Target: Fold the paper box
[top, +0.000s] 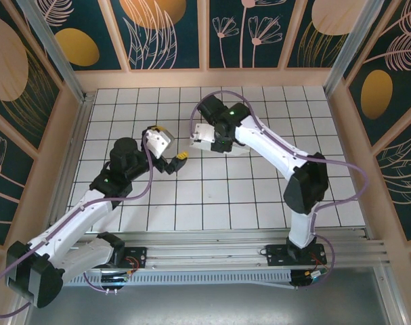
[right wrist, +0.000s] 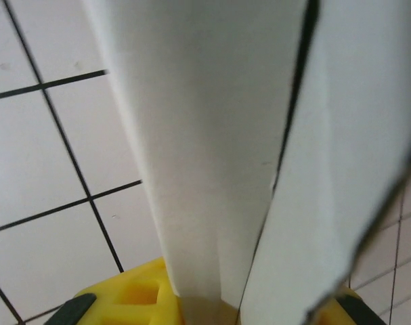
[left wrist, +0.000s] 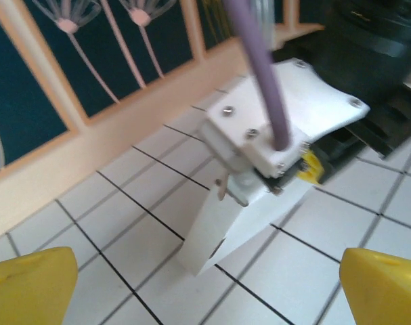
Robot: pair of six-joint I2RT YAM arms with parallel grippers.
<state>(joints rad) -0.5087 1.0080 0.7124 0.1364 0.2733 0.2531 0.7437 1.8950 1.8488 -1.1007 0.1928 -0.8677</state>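
Note:
The paper box (right wrist: 212,135) is white thin cardboard, and two of its panels hang between my right gripper's yellow fingers (right wrist: 124,298). My right gripper (right wrist: 219,308) is shut on the box's upper edge. In the left wrist view the same box (left wrist: 225,223) hangs tilted under the right gripper's white wrist housing (left wrist: 286,108), one corner above the tiled table. My left gripper (left wrist: 205,298) stands open a short way to the left of the box, its yellow fingertips (left wrist: 29,284) wide apart with nothing between them. From above, the left gripper (top: 178,160) faces the right gripper (top: 195,140) mid-table.
The white grid-tiled table (top: 225,196) is ringed by a wooden rim and patterned walls (top: 164,34). The right arm (top: 279,156) reaches in diagonally from the right, trailing a purple cable. The left arm (top: 90,203) stretches in from the near left.

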